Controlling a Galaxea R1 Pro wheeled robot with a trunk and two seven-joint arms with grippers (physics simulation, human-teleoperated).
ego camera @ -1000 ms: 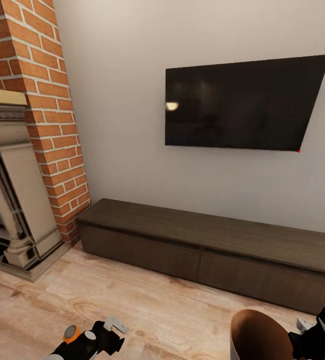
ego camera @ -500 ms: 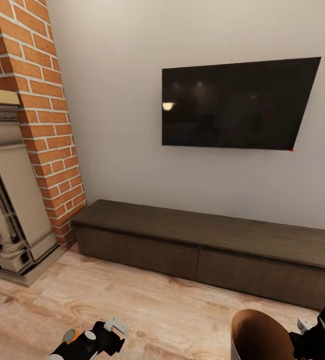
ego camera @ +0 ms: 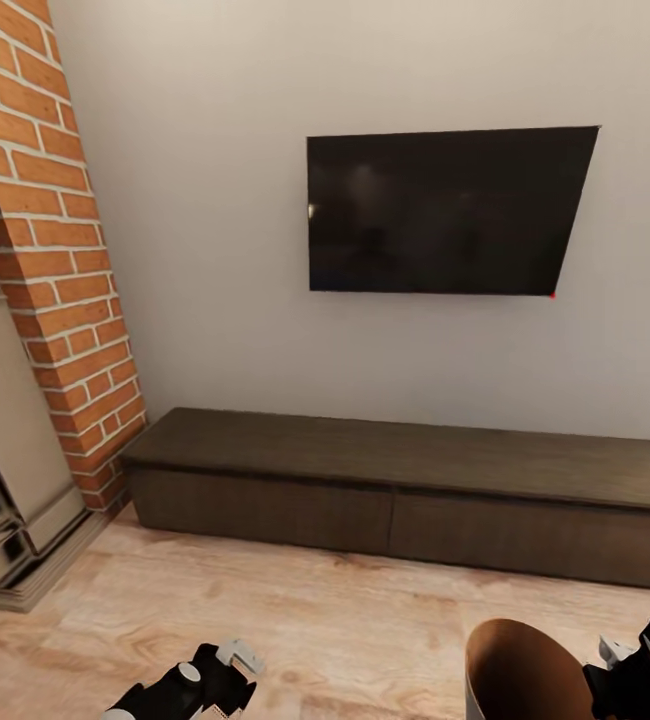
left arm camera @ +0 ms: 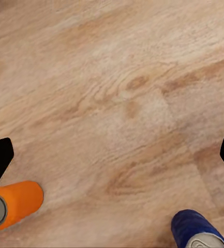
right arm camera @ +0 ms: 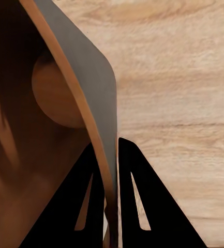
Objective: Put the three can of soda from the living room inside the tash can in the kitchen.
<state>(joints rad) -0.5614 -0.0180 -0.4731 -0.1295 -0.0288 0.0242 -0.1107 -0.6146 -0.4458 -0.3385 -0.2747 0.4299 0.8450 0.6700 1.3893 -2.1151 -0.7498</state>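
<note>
Our right gripper (right arm camera: pixel 110 191) is clamped on the tash can (right arm camera: pixel 65 98) rim. Our left gripper (left arm camera: pixel 112 155) is spread apart above the floor (left arm camera: pixel 122 77), where an orange can (left arm camera: pixel 13 204) and a blue can (left arm camera: pixel 197 232) stand.

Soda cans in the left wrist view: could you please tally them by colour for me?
Orange: 1, the orange can standing upright on the wood floor.
Blue: 1, the blue can, cut off by the picture's edge.
Total: 2 cans in view.
</note>
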